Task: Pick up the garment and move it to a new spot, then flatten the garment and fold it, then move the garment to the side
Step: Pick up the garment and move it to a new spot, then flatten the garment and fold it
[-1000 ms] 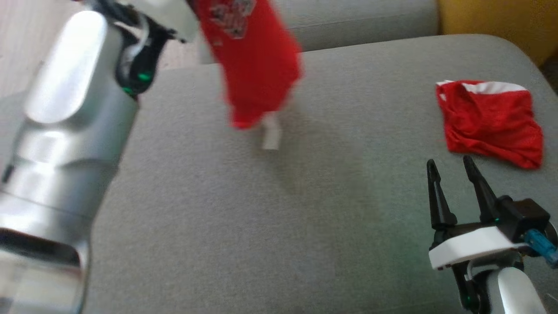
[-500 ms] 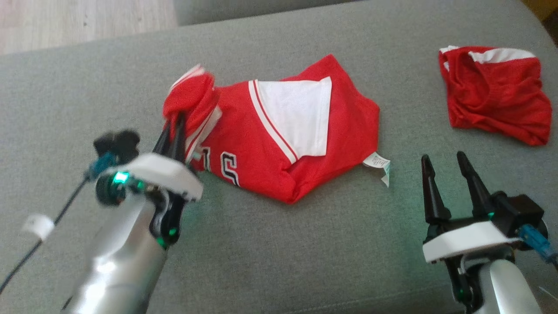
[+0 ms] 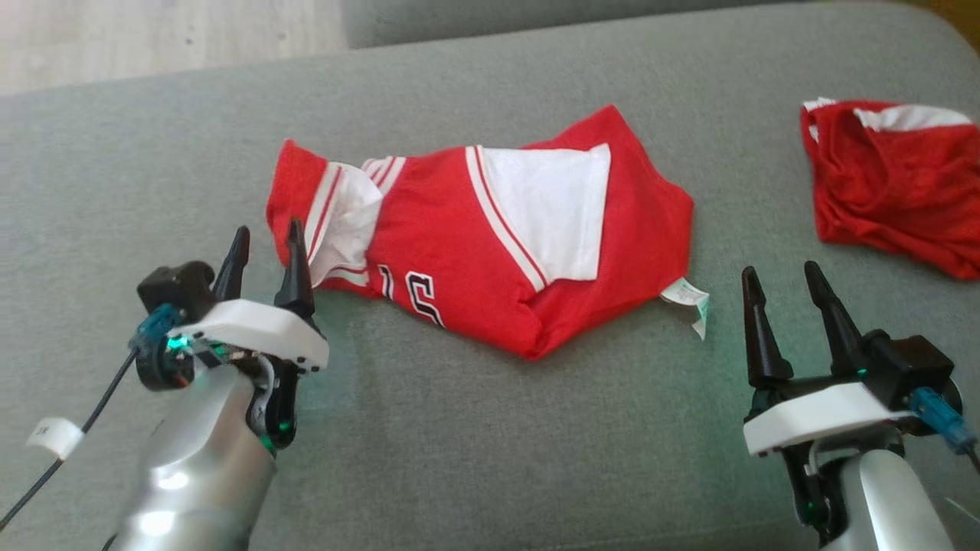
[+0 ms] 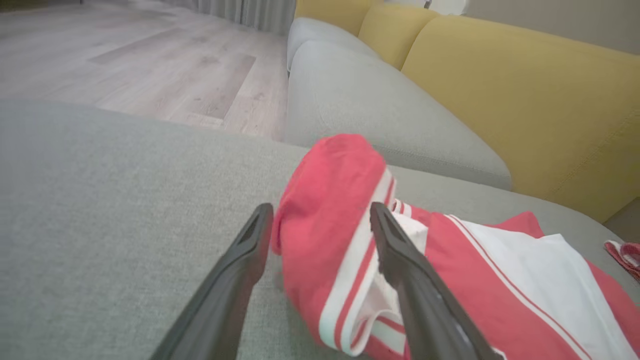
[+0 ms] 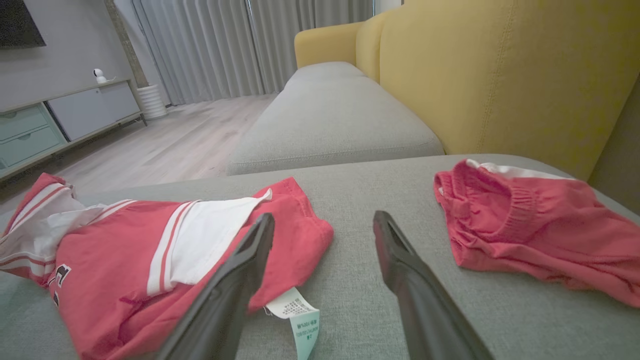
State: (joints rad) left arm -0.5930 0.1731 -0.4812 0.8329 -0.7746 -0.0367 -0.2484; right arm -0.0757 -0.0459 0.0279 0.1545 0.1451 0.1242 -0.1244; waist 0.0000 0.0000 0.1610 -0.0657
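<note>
Garment (image 3: pixel 452 245) lies crumpled on sofa (image 3: pixel 459 444), sleeve end between left claw (image 3: pixel 268 229) fingers, spread wide, not gripping. Right claw (image 3: pixel 780 269) wide, empty, near one label (image 3: pixel 685 295). Two red pieces; shorts (image 3: pixel 888 191) cut off at right.

Red shorts (image 3: pixel 892 187) crumpled on grey sofa seat (image 3: pixel 490 459), far right (white waistband edge up top). Yellow backrest (image 5: pixel 500 75) behind. Wood floor (image 4: pixel 125 60), grey curtains (image 5: pixel 225 45), low cabinet (image 5: pixel 65 117) beyond, small white gadget (image 5: pixel 99 76) on top.
</note>
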